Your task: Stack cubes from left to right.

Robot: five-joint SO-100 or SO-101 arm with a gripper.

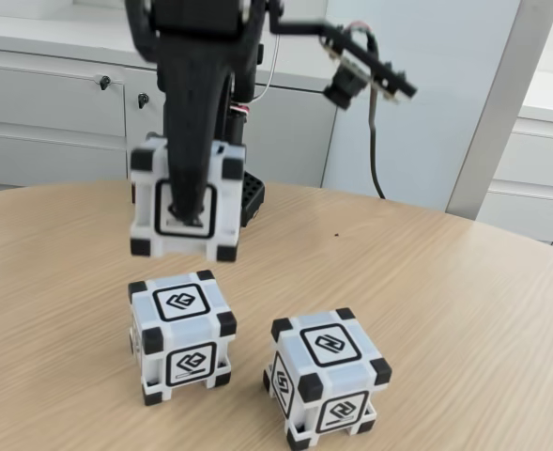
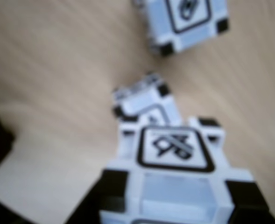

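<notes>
Gripper (image 1: 190, 202) with cube (image 1: 184, 199) (airborne) above left cube (image 1: 181, 335).

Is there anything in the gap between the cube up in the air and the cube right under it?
No. In the fixed view, only air separates the held cube from the left cube.

One cube (image 1: 184, 197) aloft above two white black-cornered cubes (image 1: 181, 335) on wood

Fixed view: low, frontal, near. Wrist view: downward, closer. Both: cubes (image 1: 182, 334).
</notes>
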